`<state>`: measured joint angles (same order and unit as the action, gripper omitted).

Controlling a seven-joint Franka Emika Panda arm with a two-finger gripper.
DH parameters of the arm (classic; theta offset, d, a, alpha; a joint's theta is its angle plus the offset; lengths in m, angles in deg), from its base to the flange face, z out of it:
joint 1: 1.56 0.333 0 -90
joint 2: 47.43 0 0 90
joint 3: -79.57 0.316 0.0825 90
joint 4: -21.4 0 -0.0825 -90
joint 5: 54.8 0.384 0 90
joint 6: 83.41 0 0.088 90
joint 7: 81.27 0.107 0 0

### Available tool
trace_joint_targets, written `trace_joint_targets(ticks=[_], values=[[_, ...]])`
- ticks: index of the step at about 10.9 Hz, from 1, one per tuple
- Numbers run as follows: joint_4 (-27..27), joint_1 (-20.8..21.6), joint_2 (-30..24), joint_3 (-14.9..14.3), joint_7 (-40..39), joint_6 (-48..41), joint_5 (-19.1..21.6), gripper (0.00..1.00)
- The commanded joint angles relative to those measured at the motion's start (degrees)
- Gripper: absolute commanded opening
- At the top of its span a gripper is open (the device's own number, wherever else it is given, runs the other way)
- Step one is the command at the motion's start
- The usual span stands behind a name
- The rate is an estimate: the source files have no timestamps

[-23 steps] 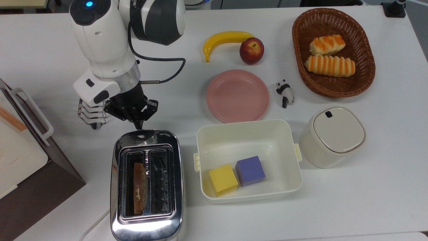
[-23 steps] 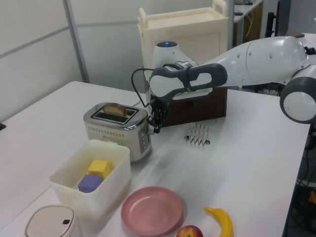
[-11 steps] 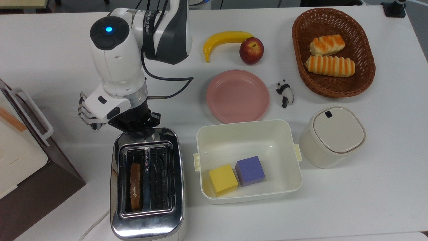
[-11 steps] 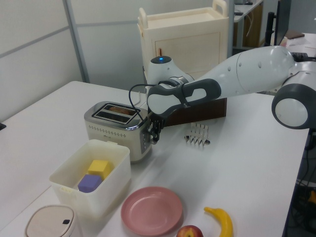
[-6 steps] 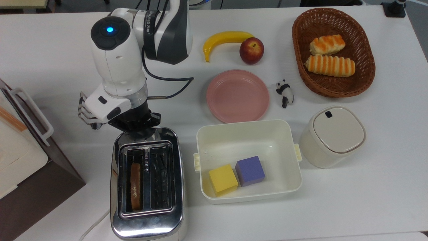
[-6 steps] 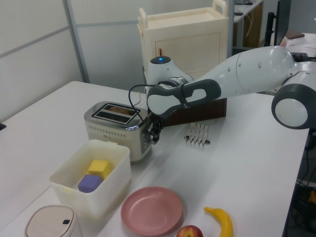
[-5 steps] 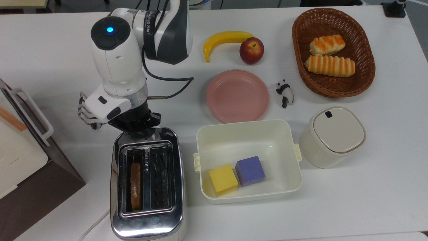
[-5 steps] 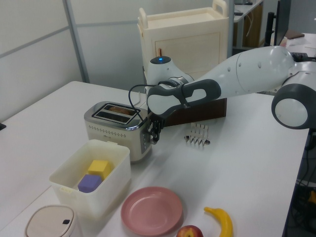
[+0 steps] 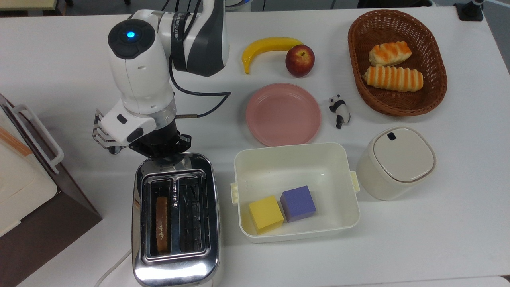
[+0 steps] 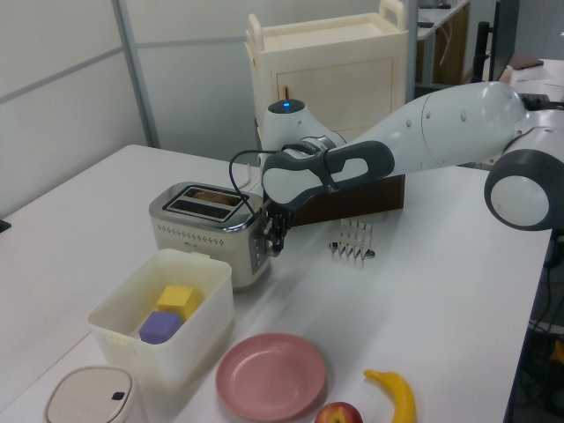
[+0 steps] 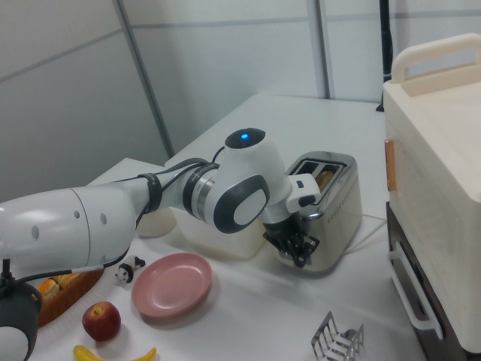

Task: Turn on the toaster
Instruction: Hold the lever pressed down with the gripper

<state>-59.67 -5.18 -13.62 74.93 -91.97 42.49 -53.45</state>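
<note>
- I take the toaster (image 9: 175, 219) as my landmark: it stands on the white surface (image 9: 438, 223) near the bottom edge of the top view, chrome, with its two slots running lengthwise.
- In its slot toward the top view's left I see a slice of toast (image 9: 161, 224) sunk low inside; the other slot looks bare.
- My end effector (image 10: 276, 236) sits against the toaster's end face, the one turned toward the pink plate (image 10: 271, 375) in the left view, low down that face where the lever side is.
- From the right view I see the end effector (image 11: 294, 246) pressed close to that same end, its dark fingers pointing down; I cannot tell whether they are spread or closed, or whether they touch the lever.
- The arm (image 9: 139, 75) reaches over from beyond the toaster's far end, and its wrist covers that end in the top view.
- A white cord (image 9: 109, 271) leaves the toaster's near corner toward the top view's lower left.
- Beside the toaster, on the top view's right, is a cream bin (image 9: 350, 207) holding a yellow cube (image 9: 265, 214) and a purple cube (image 9: 298, 203), the two touching.
- A small wire rack (image 10: 352, 241) stands just past the toaster's lever end, partly behind the wrist.
- On the toaster's other side in the top view stands a white-and-brown box (image 9: 24, 187) with a handle.
</note>
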Motion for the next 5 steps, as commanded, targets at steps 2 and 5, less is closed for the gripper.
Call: trace_joint_targets(ticks=[2,5], values=[[0.56,-0.16,0.64,-0.72,1.74,1.46,-0.73,0.00],[0.56,-0.51,-1.72,-0.72,2.18,1.28,-0.47,0.02]])
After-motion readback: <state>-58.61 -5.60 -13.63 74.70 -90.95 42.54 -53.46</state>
